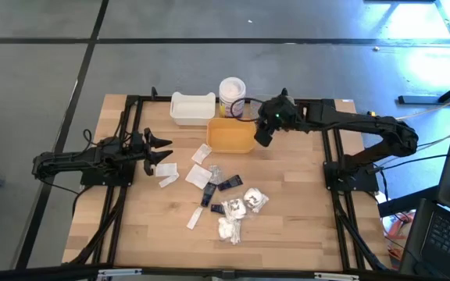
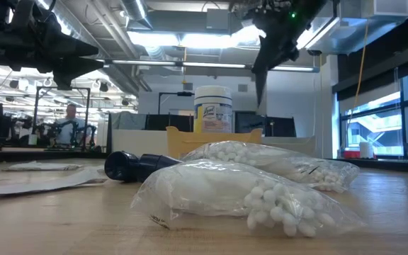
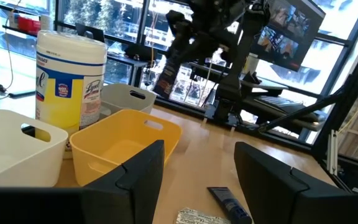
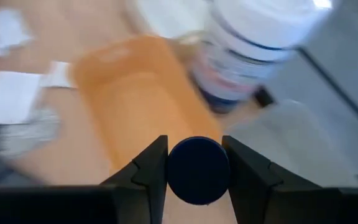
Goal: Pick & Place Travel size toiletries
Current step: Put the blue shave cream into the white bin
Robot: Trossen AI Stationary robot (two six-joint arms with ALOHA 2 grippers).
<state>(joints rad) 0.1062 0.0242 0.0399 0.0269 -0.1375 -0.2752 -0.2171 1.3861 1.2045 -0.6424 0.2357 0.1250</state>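
Observation:
The toiletries lie loose on the wooden table: flat white sachets, small black tubes and clear-wrapped white fluffy pieces, which fill the near part of the low view. My right gripper hangs above the right end of the yellow tray, shut on a dark tube. My left gripper is open and empty above the table's left part, beside a sachet; its fingers show in the left wrist view. My right gripper pinches the dark tube between its two fingers, which press on opposite sides of its round dark-blue end. That end faces the wrist camera, so the tube runs along the fingers. The fingers point down. The tube is lifted clear above the yellow tray.
A white tray and a white jar with a yellow label stand at the table's far side behind the yellow tray. A grey tray stands to the right of the jar, under my right arm. A person sits in the room beyond.

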